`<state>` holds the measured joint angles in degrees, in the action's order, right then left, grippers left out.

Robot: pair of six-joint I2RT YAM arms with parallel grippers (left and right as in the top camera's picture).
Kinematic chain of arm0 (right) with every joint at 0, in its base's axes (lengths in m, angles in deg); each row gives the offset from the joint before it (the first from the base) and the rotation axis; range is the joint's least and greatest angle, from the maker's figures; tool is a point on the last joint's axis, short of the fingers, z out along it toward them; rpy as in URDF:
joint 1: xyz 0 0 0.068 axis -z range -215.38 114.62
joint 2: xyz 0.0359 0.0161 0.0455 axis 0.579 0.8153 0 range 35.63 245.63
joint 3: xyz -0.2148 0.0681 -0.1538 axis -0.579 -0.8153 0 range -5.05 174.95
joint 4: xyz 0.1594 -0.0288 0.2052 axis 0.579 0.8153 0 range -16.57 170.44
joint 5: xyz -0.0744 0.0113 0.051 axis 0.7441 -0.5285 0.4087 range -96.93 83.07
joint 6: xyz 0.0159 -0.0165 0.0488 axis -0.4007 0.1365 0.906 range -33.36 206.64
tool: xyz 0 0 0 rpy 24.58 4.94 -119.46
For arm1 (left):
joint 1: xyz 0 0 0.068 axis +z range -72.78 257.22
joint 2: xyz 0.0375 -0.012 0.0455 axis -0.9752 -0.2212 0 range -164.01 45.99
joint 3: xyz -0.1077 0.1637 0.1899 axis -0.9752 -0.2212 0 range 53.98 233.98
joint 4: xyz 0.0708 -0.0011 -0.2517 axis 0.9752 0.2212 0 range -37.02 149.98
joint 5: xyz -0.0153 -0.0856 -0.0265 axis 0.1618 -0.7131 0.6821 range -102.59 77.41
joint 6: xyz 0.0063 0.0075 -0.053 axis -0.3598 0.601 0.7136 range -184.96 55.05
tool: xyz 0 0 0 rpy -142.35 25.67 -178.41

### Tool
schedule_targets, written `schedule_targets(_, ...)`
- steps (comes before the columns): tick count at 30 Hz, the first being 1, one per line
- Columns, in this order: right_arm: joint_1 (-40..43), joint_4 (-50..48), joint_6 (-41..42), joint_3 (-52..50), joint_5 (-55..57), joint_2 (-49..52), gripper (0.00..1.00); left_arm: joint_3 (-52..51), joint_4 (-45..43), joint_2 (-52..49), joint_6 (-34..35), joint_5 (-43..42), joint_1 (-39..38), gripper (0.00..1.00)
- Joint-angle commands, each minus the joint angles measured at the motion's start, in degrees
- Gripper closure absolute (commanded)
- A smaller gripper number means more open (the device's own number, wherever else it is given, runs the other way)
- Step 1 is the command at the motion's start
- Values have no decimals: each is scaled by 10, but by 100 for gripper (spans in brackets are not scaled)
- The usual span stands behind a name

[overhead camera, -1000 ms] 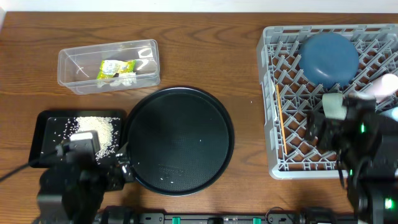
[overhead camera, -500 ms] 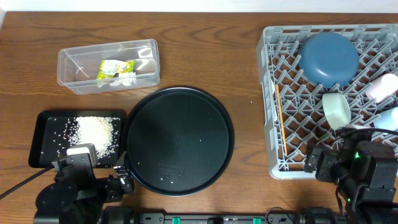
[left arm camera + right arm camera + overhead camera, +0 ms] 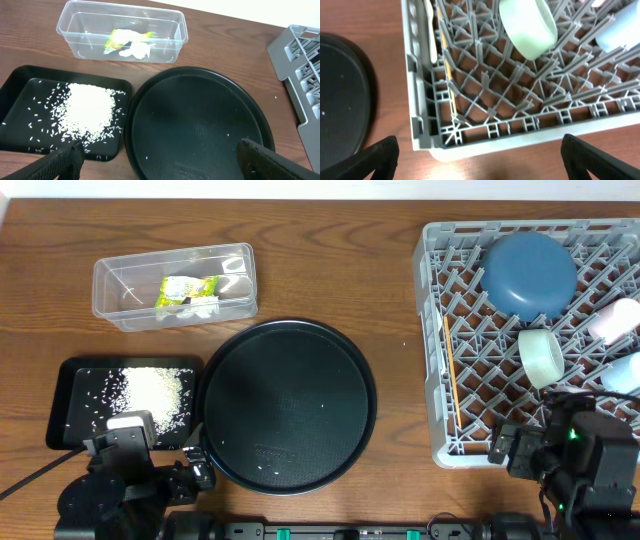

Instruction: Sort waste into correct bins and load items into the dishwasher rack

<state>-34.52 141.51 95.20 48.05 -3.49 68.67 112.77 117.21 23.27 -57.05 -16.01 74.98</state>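
Note:
The grey dishwasher rack [image 3: 432, 330] at the right holds the blue bowl [image 3: 528, 275], the mint-green bowl [image 3: 541, 357], the pink cup [image 3: 612, 319], the pale blue cup [image 3: 626, 370] and the chopstick [image 3: 450, 370]. The white utensil [image 3: 429, 30] lies along the rack's left wall [image 3: 415, 75]. The rice [image 3: 150, 390] lies in the black tray [image 3: 70, 385]. The wrapper [image 3: 187, 290] lies in the clear tub [image 3: 110, 290]. My left gripper [image 3: 160, 162] is open and empty at the front left. My right gripper [image 3: 480, 160] is open and empty just in front of the rack.
A large round black tray [image 3: 290, 405] with a few stray rice grains sits mid-table between the black tray and the rack. It also shows in the left wrist view [image 3: 200, 125]. The rack's front edge [image 3: 520, 132] lies close to my right gripper.
Both arms pulled back toward the front edge a second ago. The left moved only a little, the right off the rack. Little has moved in the last half second.

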Motion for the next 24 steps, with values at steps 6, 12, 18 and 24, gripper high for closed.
schedule_targets(6,-16,-202,-70,-131,-4,-155,1,-4,0,1,7,7,3,2)
schedule_targets(12,-13,-372,-76,-300,-3,-296,1,-4,0,1,7,7,3,2)
schedule_targets(18,-7,-558,-94,-427,-4,-328,1,-4,0,1,7,7,3,2)
schedule_targets(24,-7,-685,-139,-528,-19,-328,1,-4,0,1,7,7,3,2)
